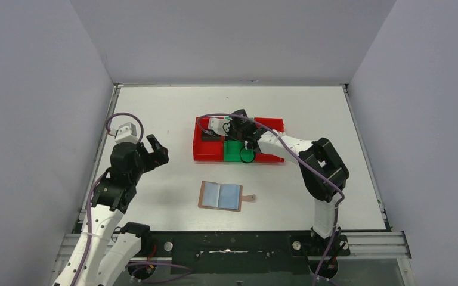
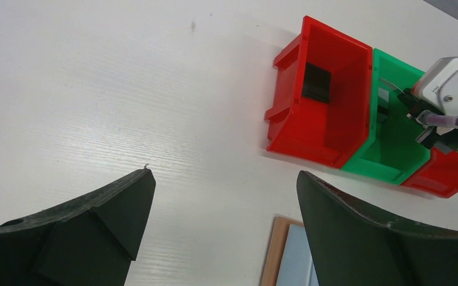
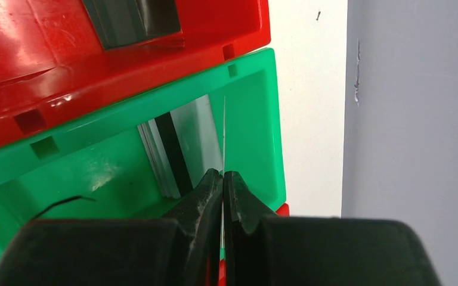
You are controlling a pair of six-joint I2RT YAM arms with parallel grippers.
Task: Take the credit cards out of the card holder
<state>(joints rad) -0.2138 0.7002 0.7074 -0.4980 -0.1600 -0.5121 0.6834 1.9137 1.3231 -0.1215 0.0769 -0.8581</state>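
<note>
The card holder (image 1: 220, 195) lies opened flat on the smooth white table (image 1: 155, 113), near the front. It is tan leather around the edge with two pale blue pockets inside, and its little strap tab (image 1: 249, 198) sticks out to the right. Farther back three glossy, hard-walled plastic bins stand pressed together in a row, a green bin (image 3: 250, 119) between two red ones.

The right hand (image 3: 222, 176) hangs over the green bin, its dark fingers clenched on a held card (image 3: 223, 131), which is so thin (I see it edge-on) that it shows only as a pale line. Down in that bin a silver-grey card (image 3: 188, 143) with a dark stripe leans against the wall. The left red bin (image 2: 286, 89) holds a flat black card (image 2: 316, 82).

The left hand (image 2: 225, 176) hovers over bare table off to the left, its fingers spread wide and holding nothing.
</note>
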